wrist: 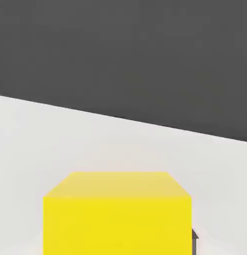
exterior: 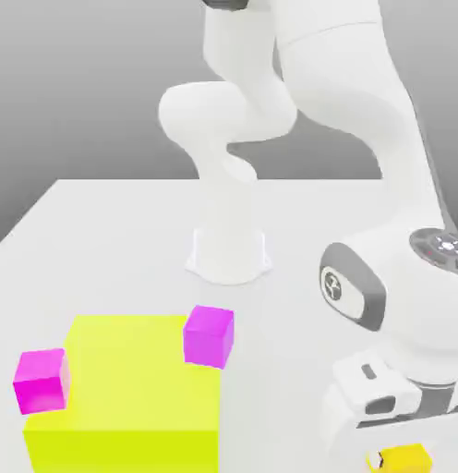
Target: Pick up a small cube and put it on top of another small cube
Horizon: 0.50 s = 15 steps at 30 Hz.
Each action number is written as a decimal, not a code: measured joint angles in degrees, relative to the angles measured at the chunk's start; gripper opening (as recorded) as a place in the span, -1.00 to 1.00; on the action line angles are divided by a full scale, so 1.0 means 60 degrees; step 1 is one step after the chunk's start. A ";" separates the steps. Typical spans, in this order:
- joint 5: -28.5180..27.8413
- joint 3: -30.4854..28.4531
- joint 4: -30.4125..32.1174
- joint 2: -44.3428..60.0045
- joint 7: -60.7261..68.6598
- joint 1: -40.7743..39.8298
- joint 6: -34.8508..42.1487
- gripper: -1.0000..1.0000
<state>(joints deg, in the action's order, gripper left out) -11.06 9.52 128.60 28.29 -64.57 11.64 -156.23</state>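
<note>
- Magenta cube (exterior: 41, 379), first from the exterior view's left, sits by the worktop's (exterior: 103, 240) near-left corner. It is close against the left side of the lemon block (exterior: 131, 397). Whether they touch I cannot tell.
- The lemon block is much larger than any cube and fills the near-left part of the worktop.
- A second magenta cube (exterior: 210, 334) is at the block's far right corner. I cannot tell whether it rests on the block or stands just behind it.
- The arm's white base (exterior: 230, 251) stands mid-worktop, beyond the block, and the arm bends over toward the exterior view's right.
- The gripper (exterior: 399, 442) hangs low over the worktop's near-right corner, pointing down.
- The small cube (exterior: 408, 459), golden-yellow, lies on the worktop directly under the gripper, well apart from the block and both magenta cubes.
- In the hand view the small cube (wrist: 117, 211) is very close, with plain matte front and top faces. Bare worktop (wrist: 56, 139) and a dark backdrop lie behind it.
- I cannot tell whether the hand is open or closed on the small cube.
</note>
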 joint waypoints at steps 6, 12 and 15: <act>0.0654 0.0180 0.0683 -0.1974 0.0432 -0.0558 0.1268 -1.00; 0.1196 -0.0313 0.1792 -0.4053 0.0710 -0.1383 0.2203 -1.00; 0.1424 -0.0599 0.2350 -0.5091 0.0817 -0.1752 0.2668 -1.00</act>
<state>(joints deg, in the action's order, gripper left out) -2.52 5.93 142.71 -2.25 -59.67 1.13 -140.22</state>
